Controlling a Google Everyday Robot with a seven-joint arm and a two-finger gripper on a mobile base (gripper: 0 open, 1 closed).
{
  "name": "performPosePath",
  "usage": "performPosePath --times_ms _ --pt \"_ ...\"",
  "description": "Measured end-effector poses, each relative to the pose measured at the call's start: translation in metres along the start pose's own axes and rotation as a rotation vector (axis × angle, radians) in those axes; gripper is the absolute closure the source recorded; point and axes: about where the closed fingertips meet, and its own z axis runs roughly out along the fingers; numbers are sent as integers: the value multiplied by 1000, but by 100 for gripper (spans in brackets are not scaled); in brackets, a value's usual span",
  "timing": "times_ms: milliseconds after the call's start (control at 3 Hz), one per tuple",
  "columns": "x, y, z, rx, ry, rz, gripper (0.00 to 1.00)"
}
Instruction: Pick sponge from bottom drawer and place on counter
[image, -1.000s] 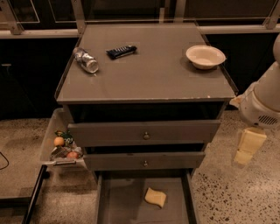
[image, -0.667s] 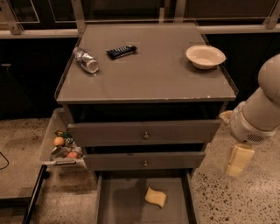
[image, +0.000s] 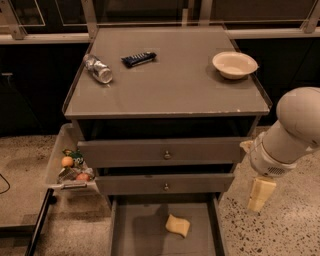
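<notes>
Camera view: the sponge (image: 178, 225) lies in the open bottom drawer (image: 136, 226), below-left of the gripper (image: 261, 194), which hangs outside the cabinet's right side. Whether it's spread, I cannot tell.

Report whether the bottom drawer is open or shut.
Open: the bottom drawer is pulled out, sponge on its exposed floor. The gripper hangs outside, beside it.

The gripper (image: 261, 194) hangs low at the right of the view. Above it and slightly to its left sits a round, shallow white bowl (image: 234, 64). Farther left lies a dark rectangular wrapped bar (image: 138, 58), and beyond that a clear plastic bottle (image: 98, 69) on its side. Far to the gripper's left, at about its height, a pale plastic bin (image: 54, 156) holds an orange fruit (image: 67, 161) and packets. A speckled terrazzo floor (image: 285, 232) lies beneath the gripper.
</notes>
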Motion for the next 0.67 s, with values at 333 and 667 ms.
performPosePath --times_ms 333,667 --pt "2 4 45 -42 -47 17 0" --pt "2 11 109 -65 -178 37 0"
